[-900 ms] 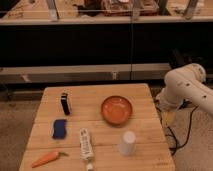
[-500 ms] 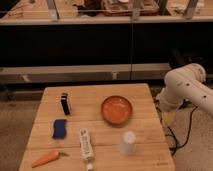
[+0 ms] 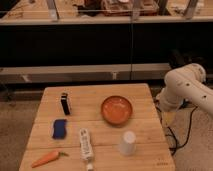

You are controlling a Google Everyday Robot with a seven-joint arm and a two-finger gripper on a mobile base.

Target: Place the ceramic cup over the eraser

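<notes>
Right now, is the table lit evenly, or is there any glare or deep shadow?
Camera view: warm, even light on the wooden table, no glare on the white cup or orange bowl; the counter front behind is in deep shadow; the gripper hangs in dimmer light off the table's right edge.

The jaws hang just off the right edge of the tabletop [image 3: 145, 94]. Left of them sits the bowl [image 3: 117, 110]; the cup [image 3: 127, 143] left and forward; the eraser [image 3: 65, 103] far left.

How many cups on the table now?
1: the white cup stands at the front of the table, before the orange bowl. The pincer hangs beside the table's right edge.
</notes>
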